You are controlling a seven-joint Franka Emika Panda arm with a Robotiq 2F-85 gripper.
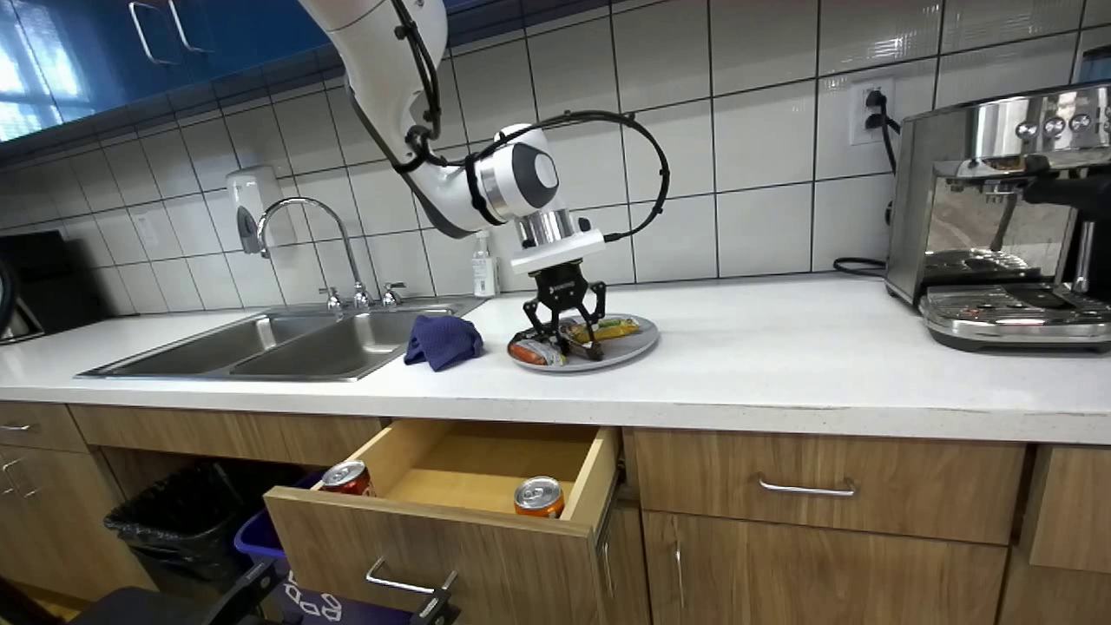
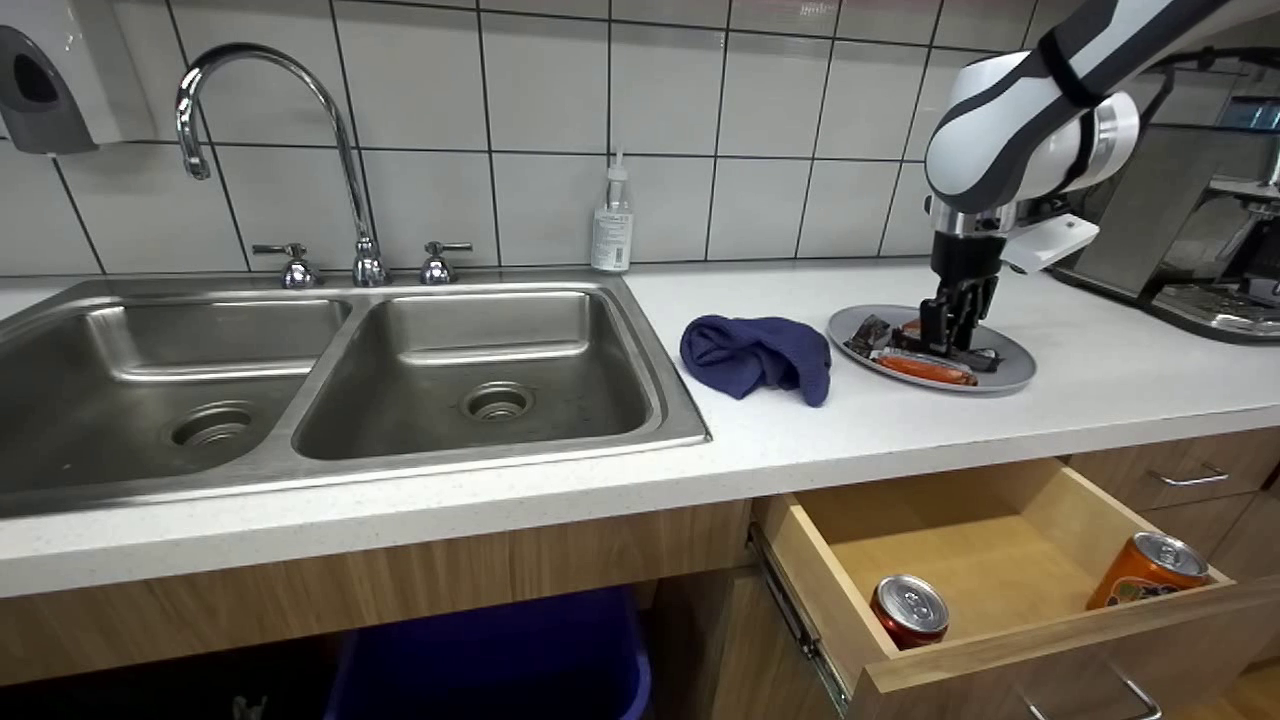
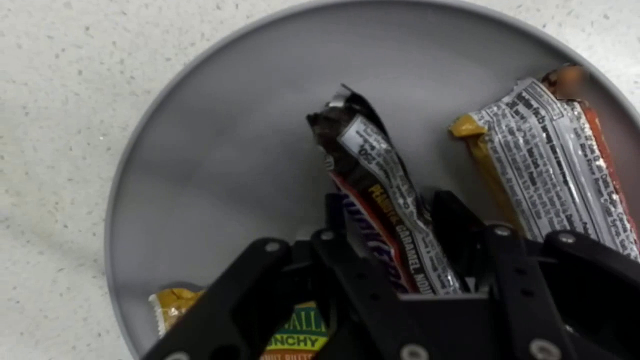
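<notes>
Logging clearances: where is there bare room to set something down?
The counter front is bare between the plate and coffee machine; so is the drawer bottom behind the red can and orange can. In the wrist view, the plate's upper left is free. Crowded: around the gripper, which straddles a candy bar between snack packets; tight between cloth and plate.

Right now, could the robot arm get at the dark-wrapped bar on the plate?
Probably yes: nothing shows lying on the dark-wrapped bar, and the gripper straddles it, its fingers on either side, though whether they touch it is unclear.
</notes>
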